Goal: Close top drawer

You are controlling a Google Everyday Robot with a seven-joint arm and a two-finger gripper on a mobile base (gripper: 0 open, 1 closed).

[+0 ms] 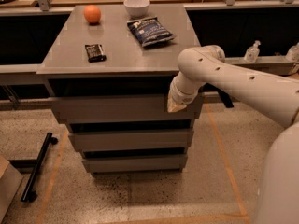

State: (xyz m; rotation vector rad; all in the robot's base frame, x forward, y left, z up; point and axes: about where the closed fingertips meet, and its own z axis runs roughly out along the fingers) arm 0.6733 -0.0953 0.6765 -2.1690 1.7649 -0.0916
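Note:
The top drawer (112, 108) is a wide matte-grey flat front just under the tabletop, standing slightly proud of the two grey drawer fronts below it. A dark gap shows above it. My gripper (175, 106) hangs from the white arm at the right end of the top drawer's front panel, touching or nearly touching it. Its tip looks pale and points down toward the panel.
On the grey tabletop (126, 50) lie an orange (92, 14), a white bowl (137, 6), a dark chip bag (149, 31) and a small black packet (95, 52). A black bar (37, 167) lies on the floor at left. Bottles (252, 52) stand on a shelf at right.

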